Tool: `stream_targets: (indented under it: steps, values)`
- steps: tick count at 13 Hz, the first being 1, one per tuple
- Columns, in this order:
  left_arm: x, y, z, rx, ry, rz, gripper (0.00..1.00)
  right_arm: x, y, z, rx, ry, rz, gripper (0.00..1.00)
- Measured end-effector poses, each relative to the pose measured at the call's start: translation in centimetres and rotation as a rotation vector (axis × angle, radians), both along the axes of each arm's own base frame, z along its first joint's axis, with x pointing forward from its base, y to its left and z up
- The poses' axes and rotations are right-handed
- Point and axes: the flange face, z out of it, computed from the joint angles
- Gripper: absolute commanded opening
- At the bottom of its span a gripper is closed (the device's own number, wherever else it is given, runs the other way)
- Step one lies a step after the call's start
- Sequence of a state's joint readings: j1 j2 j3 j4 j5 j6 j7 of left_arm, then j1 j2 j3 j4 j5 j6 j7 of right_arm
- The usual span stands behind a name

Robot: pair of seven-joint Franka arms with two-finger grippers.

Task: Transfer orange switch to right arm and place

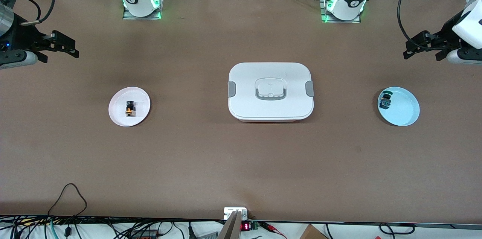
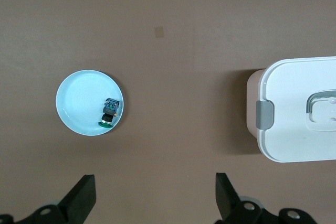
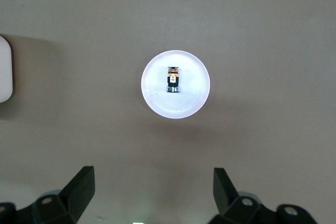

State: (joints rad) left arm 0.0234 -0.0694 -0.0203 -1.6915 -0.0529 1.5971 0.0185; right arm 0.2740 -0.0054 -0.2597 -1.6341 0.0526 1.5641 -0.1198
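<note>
Switches are counted as two: the orange switch is laid on a white plate toward the right arm's end of the table, and a green switch is laid in a blue plate toward the left arm's end. One white lidded box is set at the table's middle. The right gripper and left gripper are held wide open and empty above the table's two ends, both arms waiting. Brown matte tabletop is seen; cables are strung along its near edge.
</note>
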Motion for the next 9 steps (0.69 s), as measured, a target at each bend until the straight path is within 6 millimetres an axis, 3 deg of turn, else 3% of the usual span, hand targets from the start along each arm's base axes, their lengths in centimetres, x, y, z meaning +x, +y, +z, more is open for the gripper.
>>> stream_targets:
  steps: [9]
  values:
    - [-0.08, 0.13, 0.26, 0.000, -0.005, 0.002, 1.00, 0.09, -0.70, -0.01, -0.005, 0.000, -0.070, 1.00]
